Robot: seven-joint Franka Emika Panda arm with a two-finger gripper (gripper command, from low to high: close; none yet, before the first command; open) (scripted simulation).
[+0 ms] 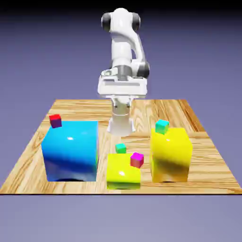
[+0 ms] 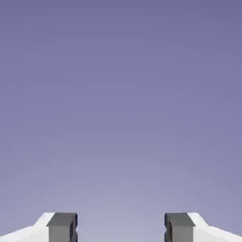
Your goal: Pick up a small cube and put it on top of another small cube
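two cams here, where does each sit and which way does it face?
Exterior view: fixed, raised, across the table from the arm; looks down at the large blue cube, two yellow blocks and four small cubes; shows the whole arm and gripper.
Hand view: on the hand, looking along the gripper; only blue-violet backdrop; both grey fingertips show, apart.
Shared: the gripper and backdrop only.

1. Three big blocks stand on the bench (image 1: 208, 156): left block (image 1: 71, 151), middle block (image 1: 123, 171), right block (image 1: 171, 155).
2. One small cube (image 1: 55, 121) sits on the left block, one (image 1: 121, 148) (image 1: 137, 159) on the middle, one (image 1: 162, 126) on the right.
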